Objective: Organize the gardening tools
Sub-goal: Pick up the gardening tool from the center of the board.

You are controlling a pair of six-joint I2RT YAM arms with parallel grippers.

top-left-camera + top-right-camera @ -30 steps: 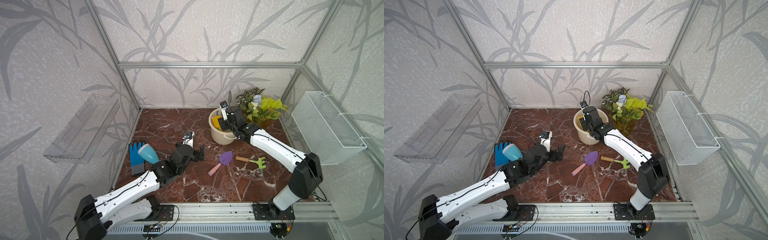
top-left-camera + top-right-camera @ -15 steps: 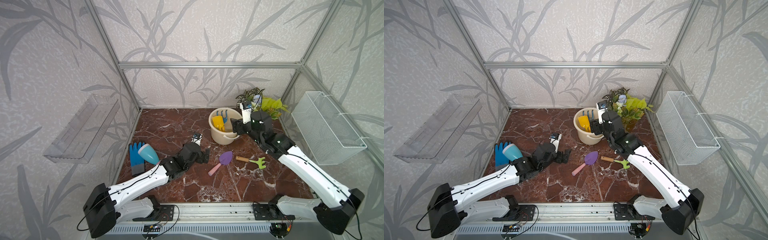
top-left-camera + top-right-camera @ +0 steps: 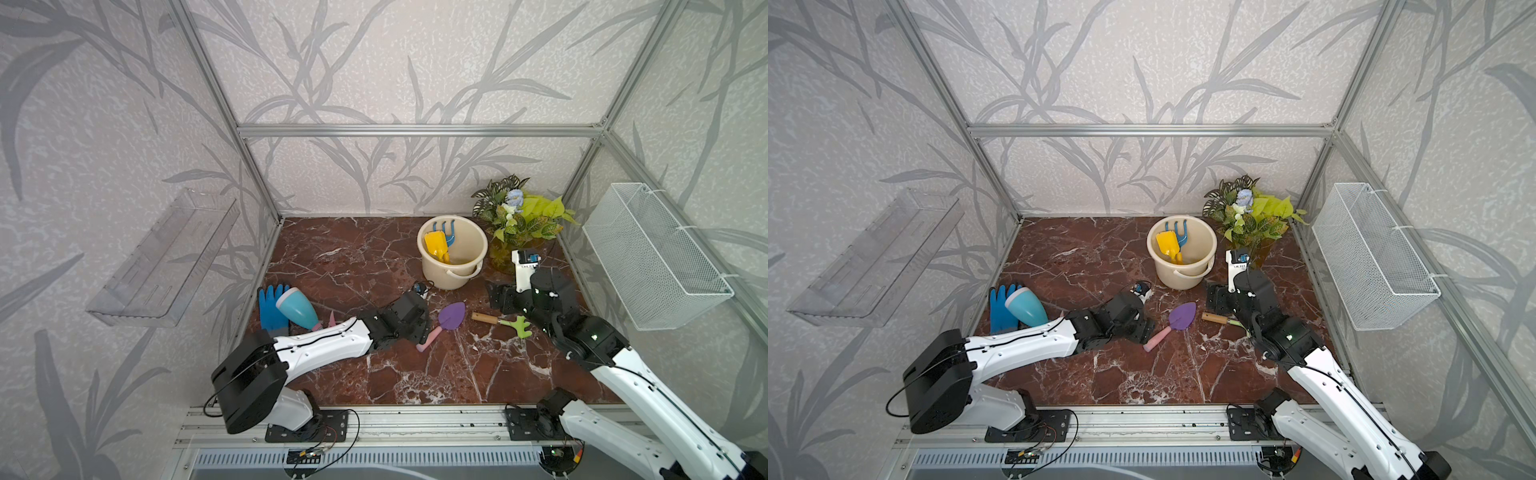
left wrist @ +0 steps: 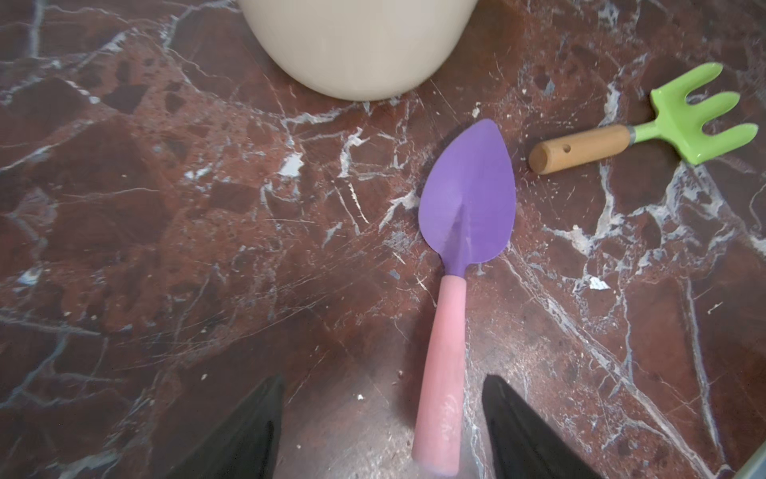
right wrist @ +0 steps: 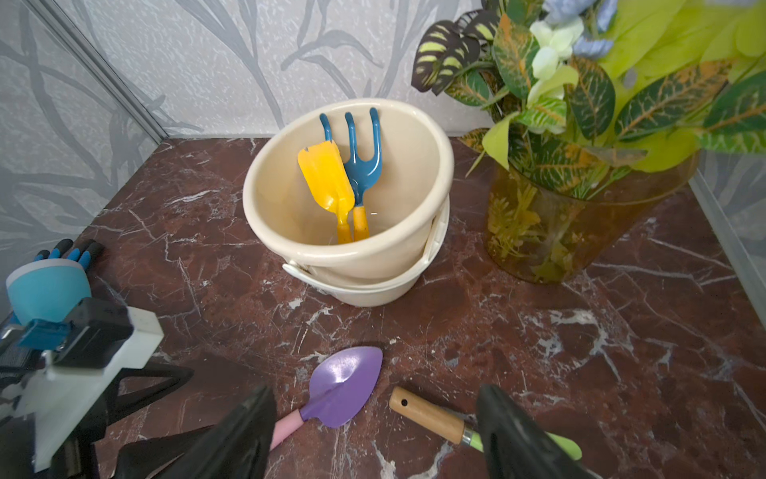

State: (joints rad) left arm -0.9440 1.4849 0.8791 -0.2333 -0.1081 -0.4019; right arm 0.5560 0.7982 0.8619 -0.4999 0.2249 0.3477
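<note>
Since the earlier frame, the right end effector (image 3: 500,297) had left the bucket (image 3: 453,279) in both top views. The left end effector (image 3: 419,329) had neared the trowel (image 3: 452,316). Left wrist: its fingers were apart, with the pink handle between them but off-centre, so centring before closing seemed wise. Right wrist: fingers apart and empty, one hiding the rake's (image 5: 427,414) head.

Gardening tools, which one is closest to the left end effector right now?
The purple trowel: its pink handle lies between the jaws of the open left end effector. The green rake lies farther off, beyond the trowel's blade.
</note>
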